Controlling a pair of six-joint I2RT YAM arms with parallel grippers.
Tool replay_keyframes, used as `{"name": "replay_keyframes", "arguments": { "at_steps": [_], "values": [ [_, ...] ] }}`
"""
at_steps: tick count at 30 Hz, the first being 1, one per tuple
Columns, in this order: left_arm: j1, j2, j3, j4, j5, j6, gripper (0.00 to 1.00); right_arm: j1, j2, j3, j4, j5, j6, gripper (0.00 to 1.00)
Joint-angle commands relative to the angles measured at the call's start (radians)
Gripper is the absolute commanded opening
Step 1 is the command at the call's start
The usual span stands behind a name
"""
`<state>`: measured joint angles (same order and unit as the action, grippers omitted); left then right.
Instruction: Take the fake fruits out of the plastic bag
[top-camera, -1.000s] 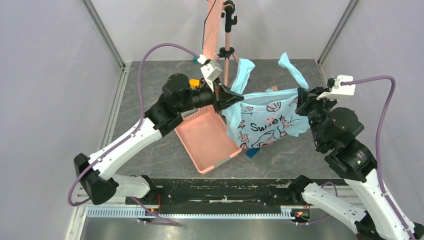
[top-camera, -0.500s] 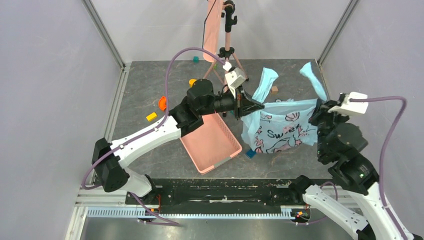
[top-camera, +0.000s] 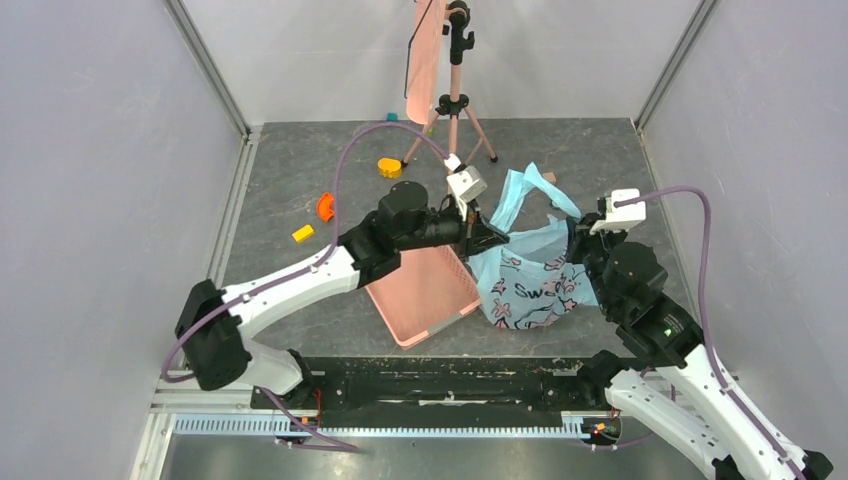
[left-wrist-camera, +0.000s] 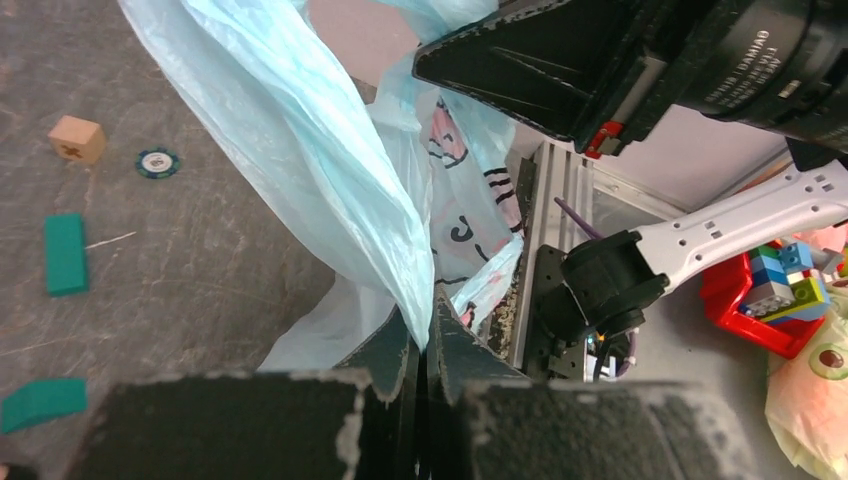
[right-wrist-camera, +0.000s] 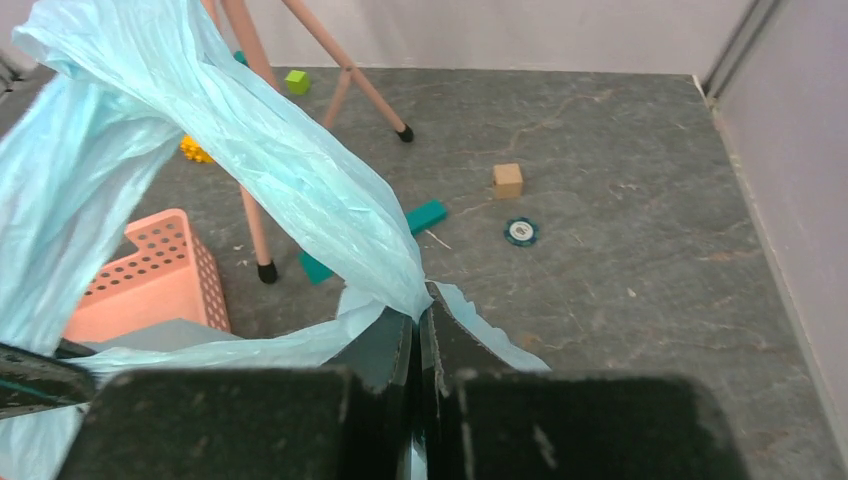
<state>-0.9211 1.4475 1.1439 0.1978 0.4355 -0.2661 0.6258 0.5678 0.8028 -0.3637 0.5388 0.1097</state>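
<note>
Tools first: the left tool (left-wrist-camera: 420, 345) and right tool (right-wrist-camera: 420, 330) are each pressed together on a strip of the plastic bag (top-camera: 530, 285), which sags between them just beside a pink basket (top-camera: 425, 290). Its print reads "Swe", the rest lost in creases. Underneath lies a dark, mottled grey counter (top-camera: 300, 170), with pale grey walls (top-camera: 100, 150) around.

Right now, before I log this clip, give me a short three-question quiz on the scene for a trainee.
1. True or false: both arms' jaws are shut on the plastic bag.
2. The pink basket lies: A) beside the bag, on the side of the left arm; B) inside the bag; C) hung on the tripod.
3. Fill in: the tripod stands toward the ___ end (near/far) of the table.
Key: 1 true; 2 A; 3 far.
</note>
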Motion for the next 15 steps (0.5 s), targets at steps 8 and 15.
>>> {"name": "replay_keyframes", "arguments": {
  "at_steps": [8, 15],
  "values": [
    [0.017, -0.206, -0.114, -0.078, -0.148, 0.157, 0.02, 0.000, 0.005, -0.043, 0.101, -0.075, 0.037, 0.03],
    [0.031, -0.252, -0.171, -0.084, -0.171, 0.165, 0.02, 0.000, 0.015, -0.041, 0.098, -0.084, 0.040, 0.06]
  ]
}}
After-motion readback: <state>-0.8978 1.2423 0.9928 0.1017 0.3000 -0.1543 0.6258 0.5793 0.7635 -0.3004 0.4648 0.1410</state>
